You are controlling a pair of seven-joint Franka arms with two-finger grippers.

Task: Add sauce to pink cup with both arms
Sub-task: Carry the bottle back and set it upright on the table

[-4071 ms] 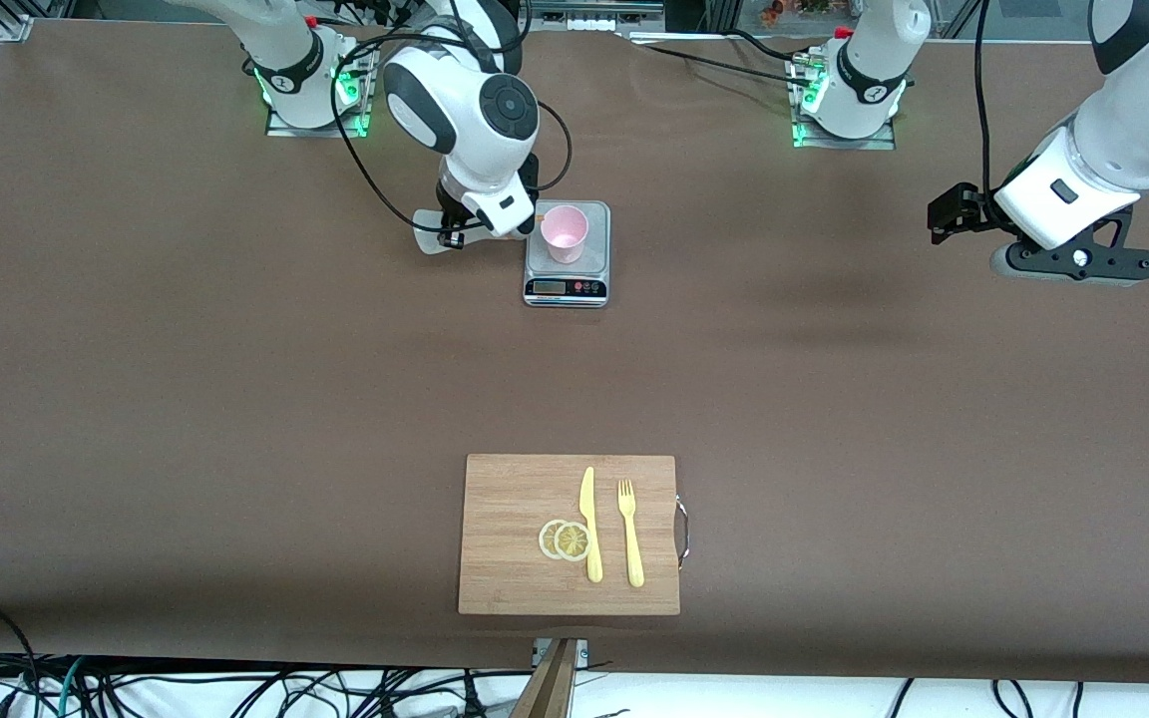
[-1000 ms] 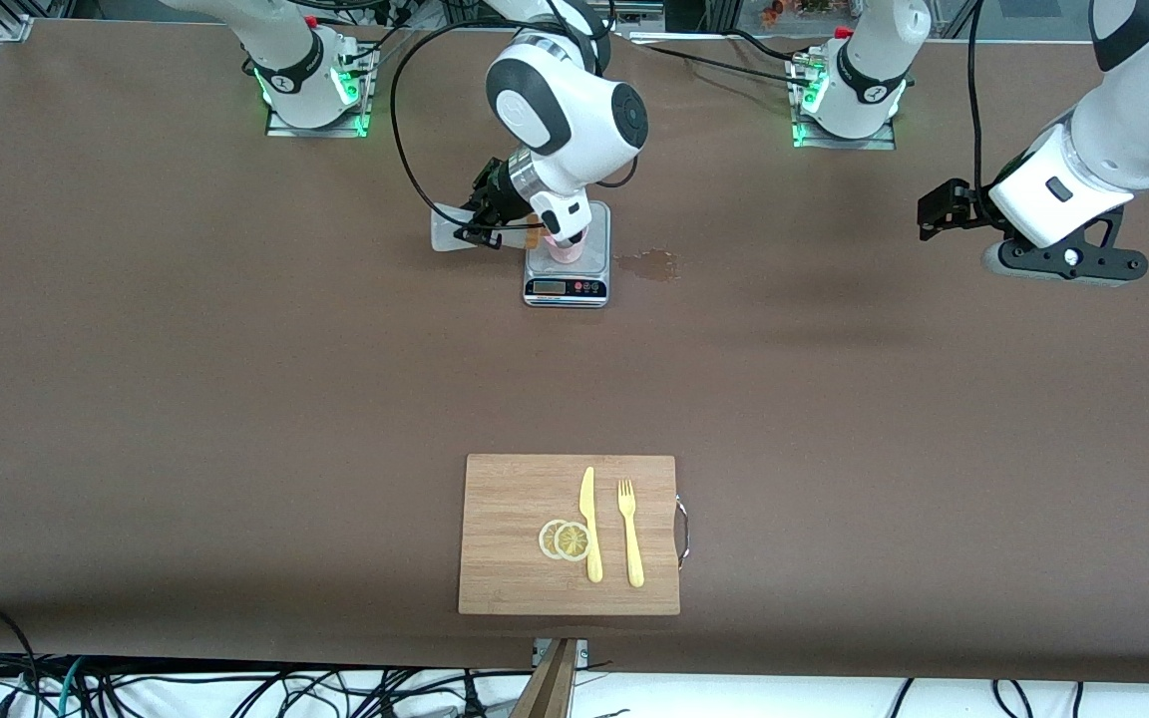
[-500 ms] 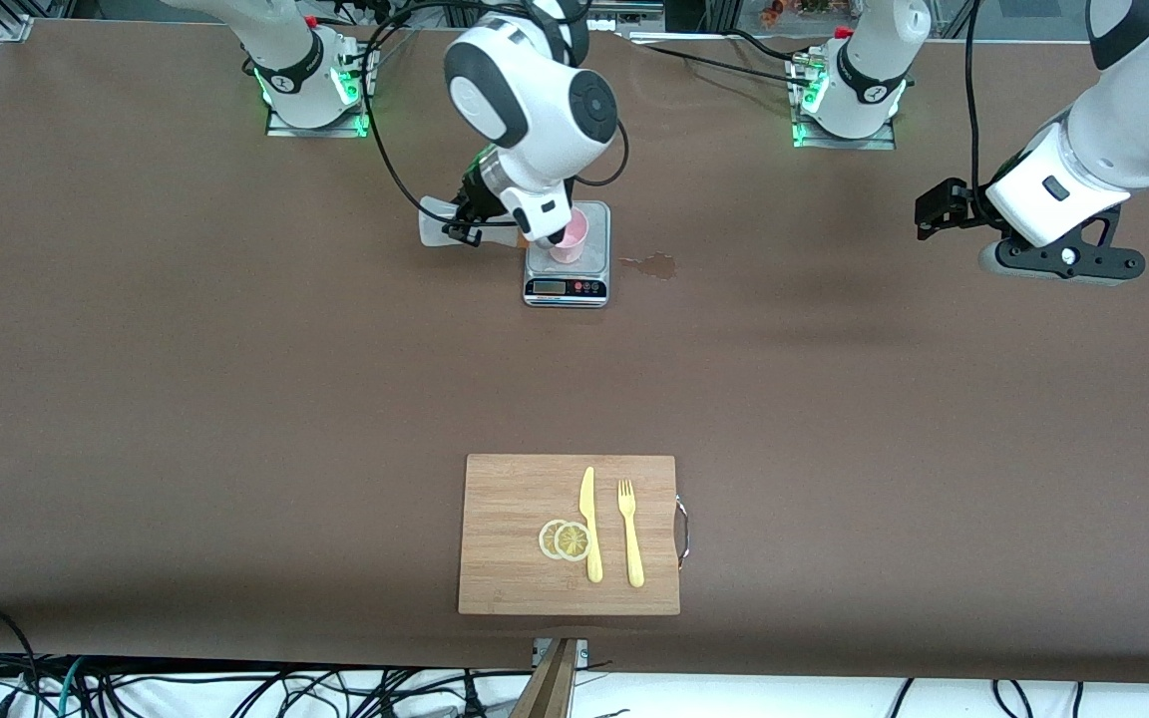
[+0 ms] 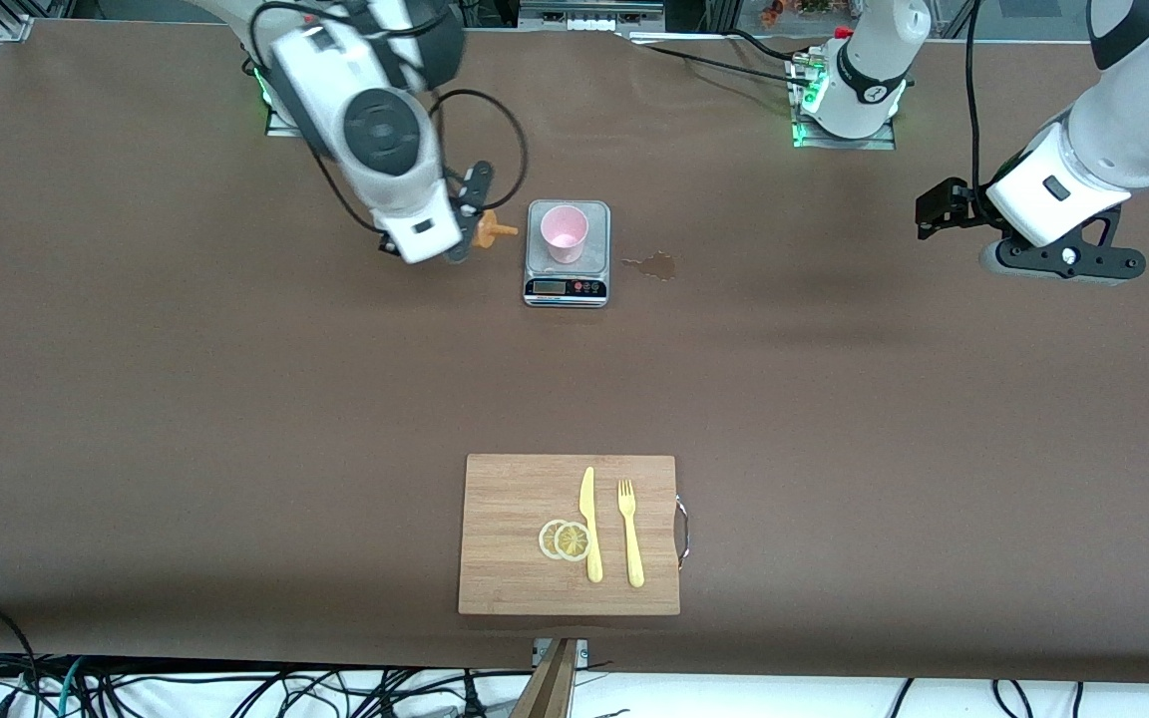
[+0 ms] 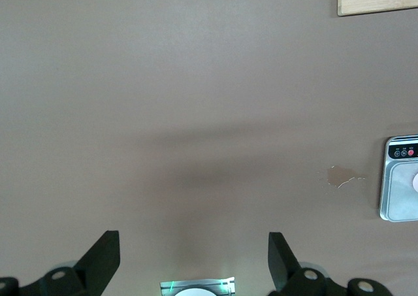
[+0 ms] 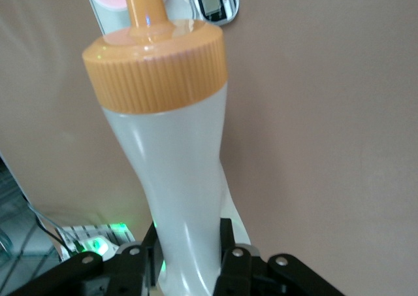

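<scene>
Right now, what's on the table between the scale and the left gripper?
In the front view, a small brown sauce spill lies beside the scale, toward the left gripper; the stretch onward is bare brown table. The left wrist view shows the same.

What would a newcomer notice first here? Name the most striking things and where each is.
The right gripper, jaws shut on the translucent whitish squeeze bottle with an orange nozzle cap, hangs beside the steel scale that carries the small pale pink plastic cup. A brownish spill stains the table toward the left arm's end. The left gripper waits with jaws open.
</scene>
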